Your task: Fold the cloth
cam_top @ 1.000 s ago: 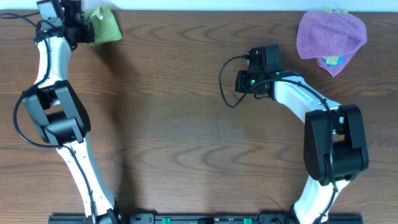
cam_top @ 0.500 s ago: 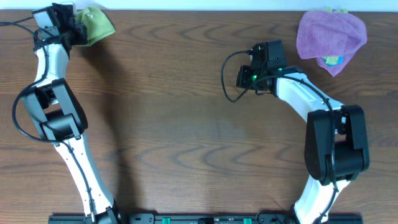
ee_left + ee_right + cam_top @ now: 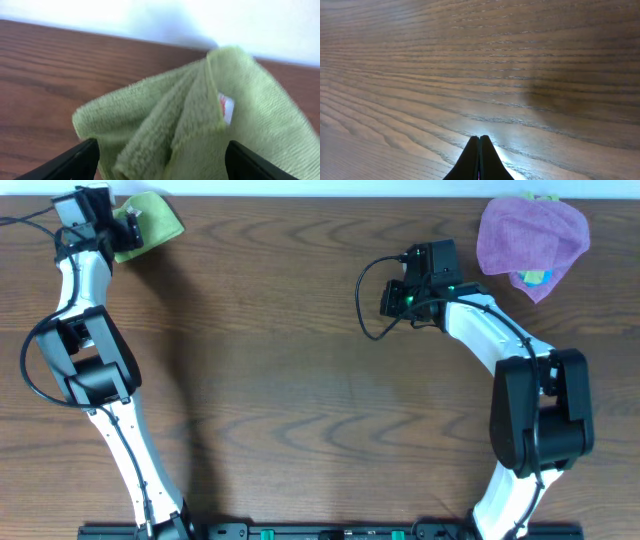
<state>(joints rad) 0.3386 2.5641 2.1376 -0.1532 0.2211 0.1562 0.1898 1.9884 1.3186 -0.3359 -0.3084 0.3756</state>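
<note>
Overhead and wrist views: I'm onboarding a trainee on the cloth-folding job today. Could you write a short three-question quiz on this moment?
1. True or false: the right pincer is shut over bare table.
2. Where does the cloth lie? A: at the table's far-left corner. B: in the table's middle. C: at the table's near edge.
3. Fill in: the left pincer has its fingers ___, with the bunched cloth between them.

Key: 1 true; 2 A; 3 apart.
</note>
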